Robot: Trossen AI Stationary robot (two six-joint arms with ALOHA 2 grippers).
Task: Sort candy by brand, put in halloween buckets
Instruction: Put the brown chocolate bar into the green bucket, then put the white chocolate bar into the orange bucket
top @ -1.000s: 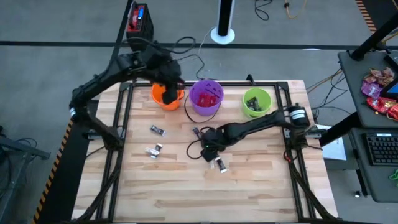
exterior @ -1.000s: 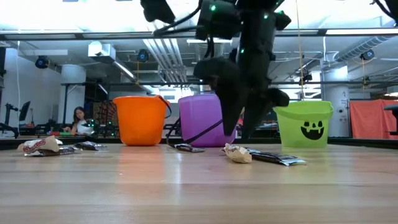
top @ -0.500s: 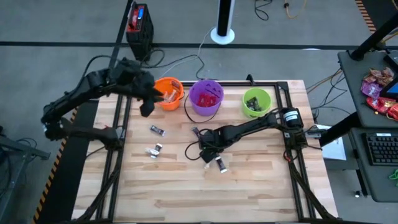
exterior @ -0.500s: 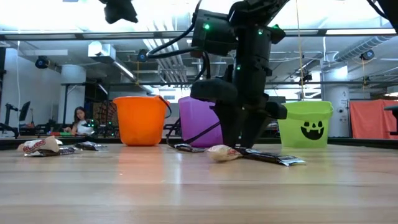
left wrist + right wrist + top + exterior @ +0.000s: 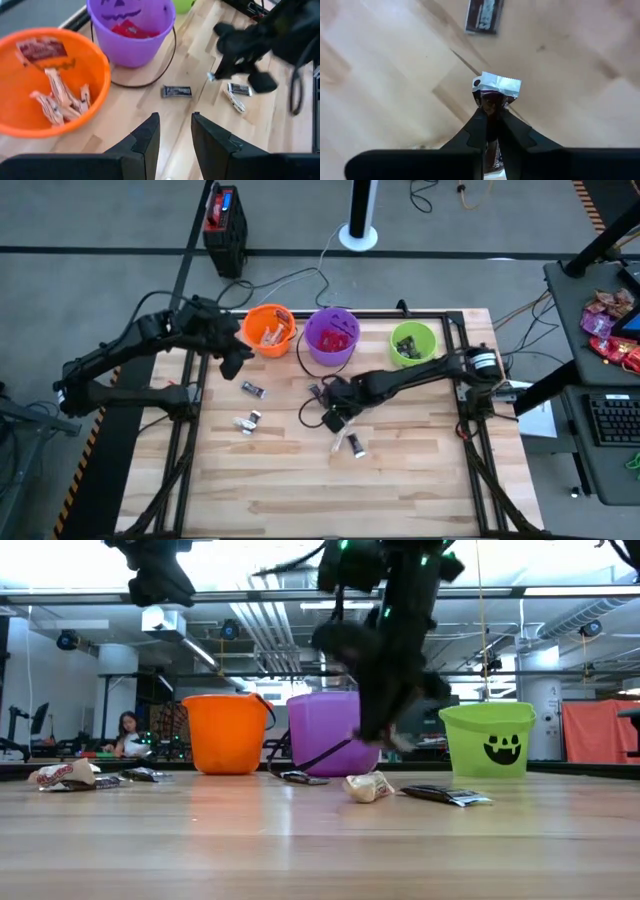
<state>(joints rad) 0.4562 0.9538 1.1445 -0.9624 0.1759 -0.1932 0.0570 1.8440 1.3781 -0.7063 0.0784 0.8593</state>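
The right gripper (image 5: 490,117) is pinching a dark-wrapped candy bar (image 5: 496,87) between closed fingers and is carrying it clear of the wooden table (image 5: 420,480), presumably toward whichever bucket matches its brand. In the high view this gripper (image 5: 335,412) is hanging over the table's middle, just in front of the purple bucket (image 5: 331,337). The left gripper (image 5: 172,127) is hovering beside the orange bucket (image 5: 268,329) with its fingers slightly parted and nothing between them, probably waiting or lining up on the loose pieces nearby. The orange bucket is already holding pale-wrapped sticks and a red-brown piece, the purple one red wrappers, and the green bucket (image 5: 412,343) dark-wrapped pieces. Unsorted pieces are lying on the table: a dark bar (image 5: 253,389), a silver-white pair (image 5: 247,421), another dark bar (image 5: 315,391) near the purple bucket, and two pieces (image 5: 352,445) below the right gripper.
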